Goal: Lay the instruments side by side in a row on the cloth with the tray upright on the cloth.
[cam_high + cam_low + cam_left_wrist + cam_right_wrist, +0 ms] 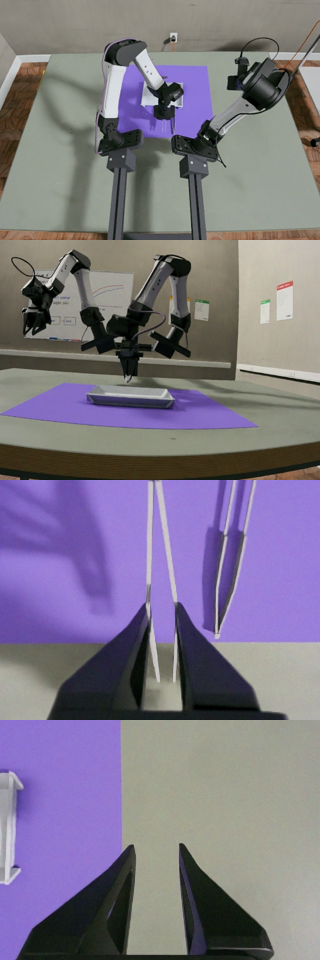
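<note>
One pair of tweezers (163, 125) (170, 575) is in our left jaws (164, 119) (127, 378), clenched on it above the purple cloth (191, 103) (206, 413) (50, 615) (70, 830), while our right jaws (30, 330) stand parted and empty, away from the tray (150, 99) (129, 399) (9, 830).

Left end effector (164, 119) (127, 380) (162, 605), tweezers (170, 575) gripped, hangs above the cloth (192, 100) (206, 405) (50, 605) (70, 820) — second tweezers (173, 126) (218, 580) just beside, blocking that flank. Opposite flank: open cloth. Tray (149, 99) (129, 400) (11, 830) walls bar low passage toward the wall. Right of tray — open cloth, then open bench (245, 167) (155, 444) (280, 680) (225, 795).
</note>
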{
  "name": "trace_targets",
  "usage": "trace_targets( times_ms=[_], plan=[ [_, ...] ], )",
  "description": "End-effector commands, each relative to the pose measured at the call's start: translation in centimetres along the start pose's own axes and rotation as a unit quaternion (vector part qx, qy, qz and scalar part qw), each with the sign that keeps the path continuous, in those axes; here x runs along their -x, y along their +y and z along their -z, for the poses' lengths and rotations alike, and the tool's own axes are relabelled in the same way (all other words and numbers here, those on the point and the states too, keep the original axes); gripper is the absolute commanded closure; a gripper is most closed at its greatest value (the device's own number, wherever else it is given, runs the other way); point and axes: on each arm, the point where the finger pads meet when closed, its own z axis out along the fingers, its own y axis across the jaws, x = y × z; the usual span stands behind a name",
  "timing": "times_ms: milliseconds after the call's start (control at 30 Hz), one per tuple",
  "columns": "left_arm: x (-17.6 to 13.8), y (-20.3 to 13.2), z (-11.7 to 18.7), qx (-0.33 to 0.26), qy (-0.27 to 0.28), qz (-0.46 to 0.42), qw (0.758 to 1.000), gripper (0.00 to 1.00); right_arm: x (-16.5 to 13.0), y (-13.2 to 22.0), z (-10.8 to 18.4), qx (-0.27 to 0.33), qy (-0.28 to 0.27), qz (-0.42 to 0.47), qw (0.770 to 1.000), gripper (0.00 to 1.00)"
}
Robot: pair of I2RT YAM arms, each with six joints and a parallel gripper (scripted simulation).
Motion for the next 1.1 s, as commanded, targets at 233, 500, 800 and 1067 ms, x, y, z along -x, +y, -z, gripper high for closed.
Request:
trace_targets(
  times_ms=[233,500,800,1067],
  plan=[
    [0.7,-0.4,-1.3,-0.004,-0.01,0.007,1.0,1.0,0.6,-0.2,0.2,-0.003,-0.008,0.003,1.0,0.67],
    [0.6,-0.3,-2.0,-0.003,-0.009,0.007,1.0,1.0,0.6,-0.2,0.2,-0.003,-0.008,0.003,1.0,0.67],
    [0.6,-0.3,-2.8,-0.003,-0.01,0.008,1.0,1.0,0.6,-0.2,0.2,-0.003,-0.008,0.003,1.0,0.67],
    [0.5,-0.3,-3.5,-0.003,-0.009,0.008,1.0,1.0,0.6,-0.2,0.2,-0.003,-0.008,0.003,1.0,0.67]
  ],
)
